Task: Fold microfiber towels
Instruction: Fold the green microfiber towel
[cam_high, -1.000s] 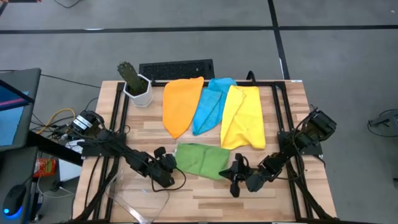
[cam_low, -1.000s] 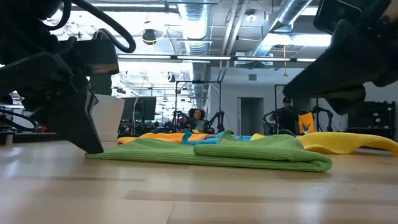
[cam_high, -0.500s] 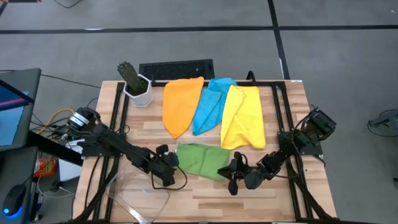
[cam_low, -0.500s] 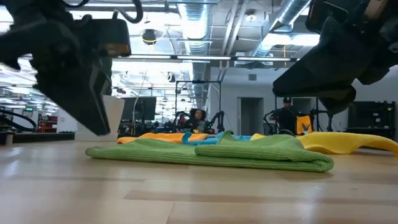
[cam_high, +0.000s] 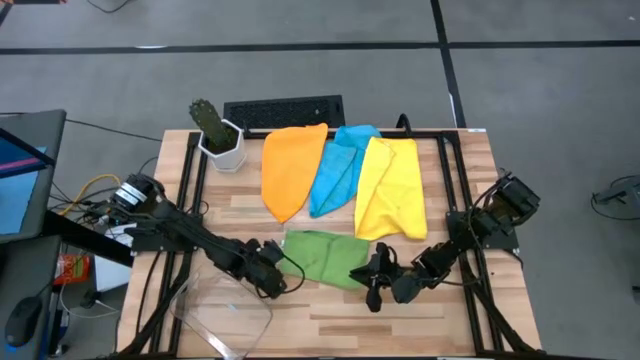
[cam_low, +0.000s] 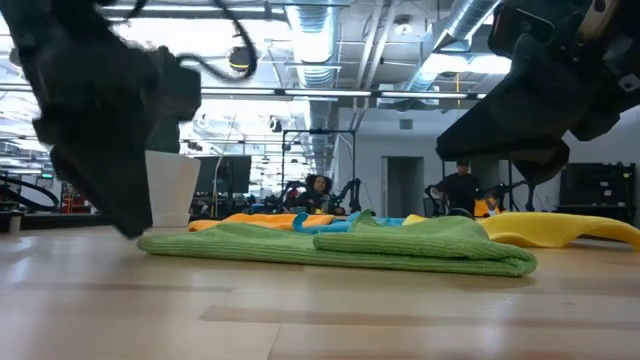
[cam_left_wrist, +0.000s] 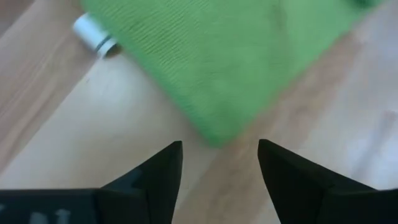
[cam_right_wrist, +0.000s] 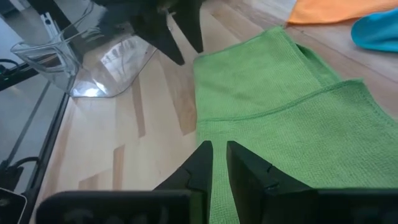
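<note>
A green towel (cam_high: 325, 258), folded over, lies flat on the table near its front edge, also seen in the low view (cam_low: 340, 245). My left gripper (cam_left_wrist: 219, 149) is open and points down. Its fingers stand either side of the towel's left corner (cam_left_wrist: 214, 134) without touching it. My right gripper (cam_right_wrist: 219, 149) hangs over the towel's right end (cam_high: 362, 268). Only a narrow gap shows between its fingers, with nothing in it. Farther back, an orange towel (cam_high: 293, 170), a light blue towel (cam_high: 340, 165) and a yellow towel (cam_high: 392, 188) lie side by side.
A cactus in a white pot (cam_high: 215, 135) stands at the far left, with a black keyboard (cam_high: 285, 112) at the far edge. A clear plastic container (cam_high: 225, 315) hangs over the near left edge. A small white curled tag sticks out from the green towel's edge.
My left gripper has come off the green towel's left corner, where its tip was down on the table. It has risen a little and rolled about its own axis. The green towel has stayed flat in its place.
</note>
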